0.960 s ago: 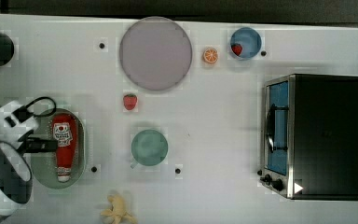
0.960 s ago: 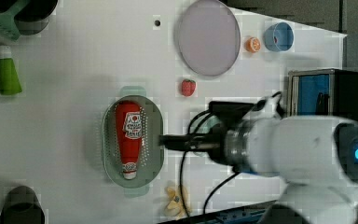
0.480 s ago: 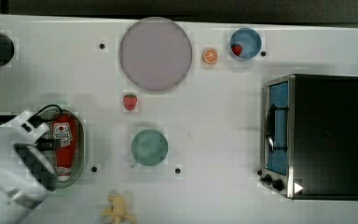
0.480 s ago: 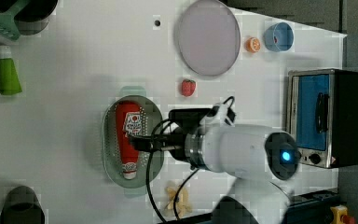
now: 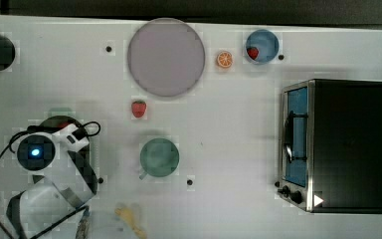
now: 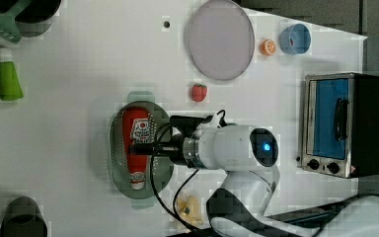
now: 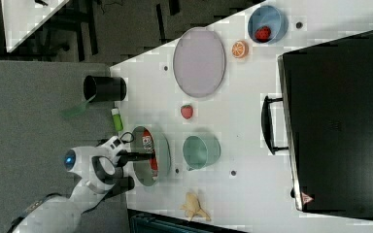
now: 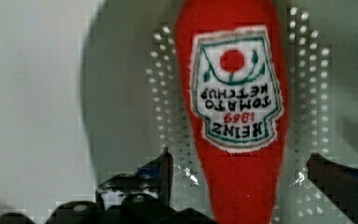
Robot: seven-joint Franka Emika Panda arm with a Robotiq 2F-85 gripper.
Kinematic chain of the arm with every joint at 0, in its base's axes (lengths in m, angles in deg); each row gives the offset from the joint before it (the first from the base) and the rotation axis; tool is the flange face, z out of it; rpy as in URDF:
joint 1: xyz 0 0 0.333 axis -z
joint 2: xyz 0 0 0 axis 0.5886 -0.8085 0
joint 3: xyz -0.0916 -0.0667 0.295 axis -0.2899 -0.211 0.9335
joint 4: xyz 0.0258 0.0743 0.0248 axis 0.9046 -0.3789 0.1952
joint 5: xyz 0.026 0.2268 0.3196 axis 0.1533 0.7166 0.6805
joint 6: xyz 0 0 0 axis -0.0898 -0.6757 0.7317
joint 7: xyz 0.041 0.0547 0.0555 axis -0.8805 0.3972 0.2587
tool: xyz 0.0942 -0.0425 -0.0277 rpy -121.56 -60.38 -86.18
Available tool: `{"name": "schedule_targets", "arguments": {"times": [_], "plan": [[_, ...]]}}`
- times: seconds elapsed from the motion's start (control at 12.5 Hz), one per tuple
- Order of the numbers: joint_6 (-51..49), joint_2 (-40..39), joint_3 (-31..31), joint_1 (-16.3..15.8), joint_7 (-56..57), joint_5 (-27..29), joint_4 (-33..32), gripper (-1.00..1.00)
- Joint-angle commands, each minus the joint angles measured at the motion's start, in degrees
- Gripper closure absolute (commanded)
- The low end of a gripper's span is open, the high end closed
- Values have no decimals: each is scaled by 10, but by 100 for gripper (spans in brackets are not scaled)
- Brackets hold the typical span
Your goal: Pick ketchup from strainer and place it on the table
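The ketchup [image 6: 135, 134], a red bottle with a white label, lies lengthwise in the pale green strainer [image 6: 116, 157] on the white table [image 6: 69, 123], its white cap toward the left view's bottom. My gripper [image 6: 134, 148] is over the bottle's middle. In the wrist view the gripper [image 8: 240, 170] stands open, one dark finger [image 8: 164, 167] on each side of the ketchup [image 8: 235, 93], with the strainer's holes [image 8: 168, 116] beneath. In the right view the gripper [image 7: 144, 156] reaches into the strainer [image 7: 161, 154]. In the top view my arm covers most of the strainer [image 5: 58, 114].
A green mug [image 5: 159, 157] stands beside the strainer, with a strawberry [image 5: 138, 108] and a purple plate [image 5: 165, 56] beyond. A toaster oven [image 5: 335, 144] fills the top view's right. A banana [image 5: 129, 219] lies at the table edge. A green bottle [image 6: 7, 79] lies far off.
My arm has come down over the strainer, bringing the gripper from high above to close above the ketchup. The fingers stayed open and the bottle has not moved.
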Motion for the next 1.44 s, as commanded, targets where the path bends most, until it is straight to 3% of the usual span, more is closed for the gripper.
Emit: {"name": "schedule_targets", "arguments": {"times": [0.08, 0.32, 0.56, 0.8, 1.12, 1.44], "plan": [[31, -23, -1, -13, -26, -1, 15, -100], [61, -47, -28, -35, -26, -16, 17, -92], [82, -51, -48, -56, -26, -32, 17, -21], [85, -36, -34, -54, -26, -31, 16, -17], [-9, 64, -29, -41, -27, -23, 18, -17], [-186, 178, -30, -10, -27, 83, 59, -17]]}}
